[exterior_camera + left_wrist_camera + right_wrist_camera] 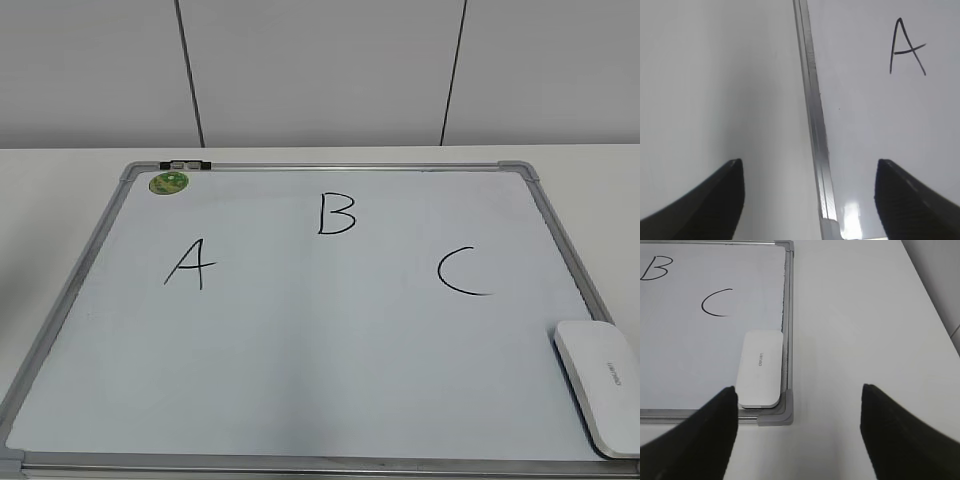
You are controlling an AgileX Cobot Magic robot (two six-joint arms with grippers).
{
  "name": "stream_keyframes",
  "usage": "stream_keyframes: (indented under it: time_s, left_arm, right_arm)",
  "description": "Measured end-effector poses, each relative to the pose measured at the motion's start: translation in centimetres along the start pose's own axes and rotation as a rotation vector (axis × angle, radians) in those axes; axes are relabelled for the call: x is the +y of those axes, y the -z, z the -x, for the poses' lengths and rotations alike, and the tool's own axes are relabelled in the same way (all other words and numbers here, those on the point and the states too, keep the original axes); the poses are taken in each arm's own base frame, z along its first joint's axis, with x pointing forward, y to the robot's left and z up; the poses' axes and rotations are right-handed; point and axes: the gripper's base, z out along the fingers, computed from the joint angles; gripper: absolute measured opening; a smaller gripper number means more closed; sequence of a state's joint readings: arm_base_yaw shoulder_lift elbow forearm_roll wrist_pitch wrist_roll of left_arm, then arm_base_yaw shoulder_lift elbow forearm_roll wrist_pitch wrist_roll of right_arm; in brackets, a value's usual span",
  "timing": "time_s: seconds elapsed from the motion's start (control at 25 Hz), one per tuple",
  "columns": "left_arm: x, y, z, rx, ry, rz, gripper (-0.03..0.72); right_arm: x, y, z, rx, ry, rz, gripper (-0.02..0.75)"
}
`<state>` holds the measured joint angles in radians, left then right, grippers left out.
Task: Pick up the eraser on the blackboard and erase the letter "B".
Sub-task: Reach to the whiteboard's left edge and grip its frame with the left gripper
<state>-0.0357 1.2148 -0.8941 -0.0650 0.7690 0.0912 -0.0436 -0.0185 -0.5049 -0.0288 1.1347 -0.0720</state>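
The blackboard (300, 400) is a white board in a silver frame, lying flat on the table. The letter "B" (336, 213) is at its top middle, between a black "A" (190, 265) and a black "C" (462, 271). The white eraser (600, 383) lies at the board's near right corner; it also shows in the right wrist view (760, 367), against the frame. My right gripper (797, 390) is open and empty, above the board's corner cap, just short of the eraser. My left gripper (810, 165) is open and empty over the board's left frame edge (812, 100). Neither gripper shows in the exterior view.
A round green sticker (168, 182) and a small black clip (186, 163) sit at the board's top left. White table (865, 315) lies to the right of the board, and a white panelled wall (320, 70) stands behind.
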Motion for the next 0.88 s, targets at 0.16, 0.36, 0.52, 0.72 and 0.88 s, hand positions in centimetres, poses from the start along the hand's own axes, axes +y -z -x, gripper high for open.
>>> stream_keyframes:
  time_s: [0.16,0.36,0.52,0.72,0.88]
  left_arm:
    - [0.2,-3.1,2.4,0.066,0.003,-0.003,0.589]
    - [0.4,-7.0,4.9,0.157,0.021,-0.022,0.589]
    - [0.4,-10.3,5.8,0.237,0.039,-0.04,0.589]
    - [0.6,-14.2,6.1,0.311,0.046,-0.045,0.571]
    - [0.6,-16.0,6.2,0.357,0.05,-0.049,0.54]
  right_arm:
    - [0.0,0.0,0.0,0.0,0.0,0.0,0.587]
    - [0.0,0.0,0.0,0.0,0.0,0.0,0.587]
    - [0.0,0.0,0.0,0.0,0.0,0.0,0.587]
    - [0.0,0.0,0.0,0.0,0.0,0.0,0.587]
    - [0.0,0.0,0.0,0.0,0.0,0.0,0.587]
